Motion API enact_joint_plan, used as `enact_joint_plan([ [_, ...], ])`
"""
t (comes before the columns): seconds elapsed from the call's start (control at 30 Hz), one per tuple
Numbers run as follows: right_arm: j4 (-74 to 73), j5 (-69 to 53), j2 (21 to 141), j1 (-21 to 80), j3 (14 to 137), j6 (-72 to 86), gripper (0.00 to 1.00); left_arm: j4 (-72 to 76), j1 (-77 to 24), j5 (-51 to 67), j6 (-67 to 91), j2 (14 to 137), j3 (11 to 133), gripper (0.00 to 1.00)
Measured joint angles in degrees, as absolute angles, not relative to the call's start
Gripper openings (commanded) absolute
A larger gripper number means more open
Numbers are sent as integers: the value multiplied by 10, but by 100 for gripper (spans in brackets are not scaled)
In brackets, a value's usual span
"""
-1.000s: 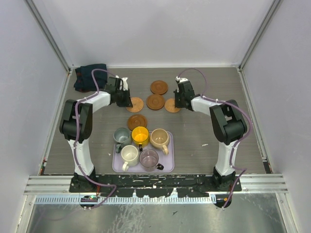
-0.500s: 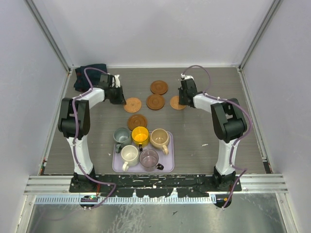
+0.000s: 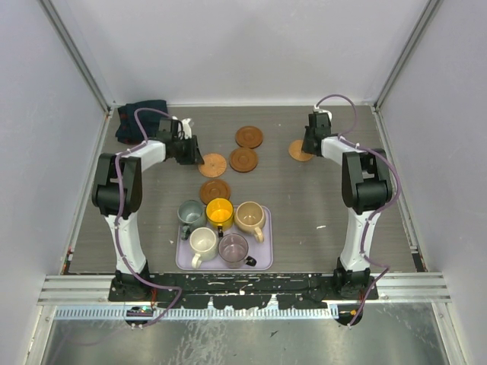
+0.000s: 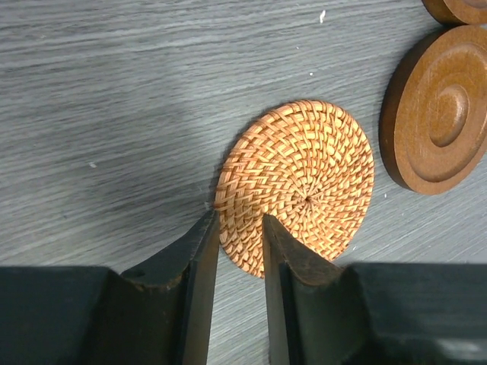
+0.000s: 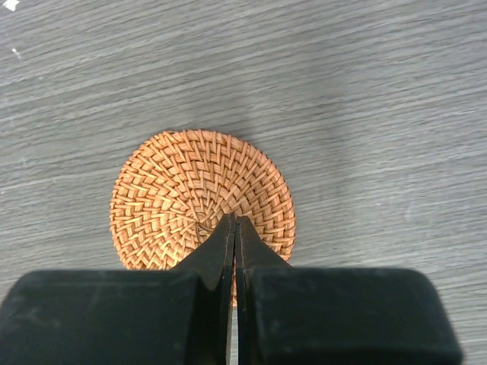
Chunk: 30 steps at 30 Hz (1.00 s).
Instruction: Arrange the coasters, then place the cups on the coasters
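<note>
At the far half of the grey table (image 3: 342, 205), left of centre, my left gripper (image 4: 238, 220) sits low at the rim of the left woven coaster (image 4: 304, 175). Its two black fingers (image 4: 199, 258) stand apart, with a sliver of that rim showing in the gap, and the coaster lies flat on the tabletop. Toward the far right corner, my right gripper (image 5: 234, 222) has its fingers pressed together with nothing between them. Its tips are over the weave of the right woven coaster (image 5: 175, 182), which lies flat and well apart from the other coasters; I cannot tell whether the tips touch it. Three ringed wooden coasters lie near the middle of the table. The far wooden coaster (image 3: 249, 137) is closest to the far edge, and the middle wooden coaster (image 3: 243, 159) is just beside the left woven coaster. The near wooden coaster (image 3: 214, 190) is close to the lavender tray (image 3: 266, 251). That tray sits at the middle of the near edge and carries all five cups: the grey-green cup (image 3: 190, 214), the yellow cup (image 3: 220, 213), the tan cup (image 3: 249, 217), the cream cup (image 3: 203, 242) and the mauve cup (image 3: 233, 247). A dark cloth (image 3: 141, 120) is bunched in the far left corner.
</note>
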State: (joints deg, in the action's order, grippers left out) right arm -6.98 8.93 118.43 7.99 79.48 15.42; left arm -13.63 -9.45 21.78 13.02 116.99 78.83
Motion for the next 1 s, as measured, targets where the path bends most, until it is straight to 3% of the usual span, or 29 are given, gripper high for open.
enact_joint_plan([
  [0.1,-77,93,1186,72,800,154,1,-136,-102,222,128,1169,788,31],
  [0.23,-79,94,1186,72,801,152,1,-138,-113,217,127,1155,775,41],
  [0.5,-77,89,1180,72,798,147,9,-129,-120,203,127,1102,762,41],
  [0.67,-69,72,1126,72,768,142,20,-118,-121,207,127,1094,762,42],
  [1.0,-30,28,1033,101,726,131,21,-133,-147,218,125,1112,768,54],
])
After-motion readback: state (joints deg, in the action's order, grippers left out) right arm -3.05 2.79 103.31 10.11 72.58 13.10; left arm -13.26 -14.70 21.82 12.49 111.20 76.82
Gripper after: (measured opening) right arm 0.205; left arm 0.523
